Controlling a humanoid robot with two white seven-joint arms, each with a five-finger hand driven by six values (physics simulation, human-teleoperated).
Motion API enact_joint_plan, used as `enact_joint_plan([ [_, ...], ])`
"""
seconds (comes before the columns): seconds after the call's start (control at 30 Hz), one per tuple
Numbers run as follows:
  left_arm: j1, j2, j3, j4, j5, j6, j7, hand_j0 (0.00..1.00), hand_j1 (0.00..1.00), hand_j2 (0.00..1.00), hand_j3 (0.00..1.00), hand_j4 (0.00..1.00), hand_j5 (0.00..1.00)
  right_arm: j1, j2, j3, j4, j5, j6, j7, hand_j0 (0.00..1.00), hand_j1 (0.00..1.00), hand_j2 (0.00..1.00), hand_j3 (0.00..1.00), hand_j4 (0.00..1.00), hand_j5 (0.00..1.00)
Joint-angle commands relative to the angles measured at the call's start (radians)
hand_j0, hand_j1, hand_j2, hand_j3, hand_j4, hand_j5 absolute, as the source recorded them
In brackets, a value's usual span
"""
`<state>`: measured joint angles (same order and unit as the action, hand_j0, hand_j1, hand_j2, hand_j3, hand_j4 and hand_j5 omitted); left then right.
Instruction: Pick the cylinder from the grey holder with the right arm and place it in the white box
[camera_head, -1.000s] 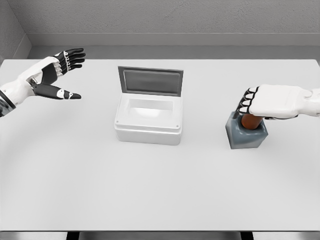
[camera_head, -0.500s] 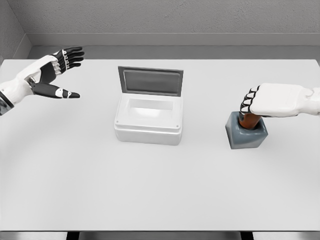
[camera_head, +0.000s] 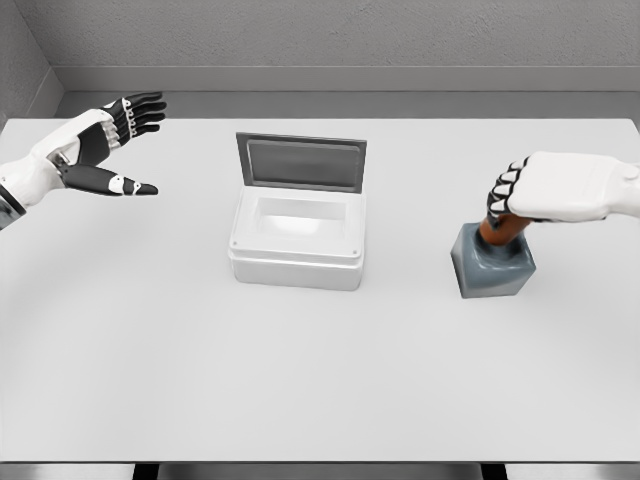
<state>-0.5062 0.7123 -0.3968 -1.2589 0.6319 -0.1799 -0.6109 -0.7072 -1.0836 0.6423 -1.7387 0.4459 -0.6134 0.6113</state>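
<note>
Right hand (camera_head: 545, 190), near the table's (camera_head: 320, 380) right edge, curled around the brown cylinder (camera_head: 497, 231), whose lower end sits in the grey holder (camera_head: 490, 268). A skewed pull could jam the cylinder or drag the holder. White box (camera_head: 297, 240), mid-table, lid upright, appears empty. Left hand (camera_head: 100, 150) spread wide, holding nothing, near the far-left corner.

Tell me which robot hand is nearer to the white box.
Left. The right robot hand grips the cylinder to the right of the white box; the left robot hand hovers open, closer, to its upper left.
</note>
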Motion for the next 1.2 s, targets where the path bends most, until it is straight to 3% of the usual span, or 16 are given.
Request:
enact_joint_plan([
  [0.0,0.000,0.001,0.001,-0.002,0.006,0.000,0.000,1.00,1.00,1.00,1.00,1.00,1.00,0.000,-0.001,-0.001,-0.001,-0.004,0.002,0.000,0.54,0.54,0.54,0.54,0.54,0.54],
  [0.5,-0.002,0.001,0.001,-0.005,0.006,0.000,0.000,1.00,1.00,1.00,1.00,1.00,1.00,-0.032,0.016,-0.001,-0.012,-0.004,0.002,0.000,0.54,0.54,0.54,0.54,0.54,0.54],
  [1.17,-0.003,0.001,0.003,-0.010,0.014,0.000,0.000,1.00,1.00,1.00,1.00,1.00,1.00,-0.075,0.139,0.000,-0.005,0.017,0.002,0.000,0.54,0.54,0.54,0.54,0.54,0.54],
])
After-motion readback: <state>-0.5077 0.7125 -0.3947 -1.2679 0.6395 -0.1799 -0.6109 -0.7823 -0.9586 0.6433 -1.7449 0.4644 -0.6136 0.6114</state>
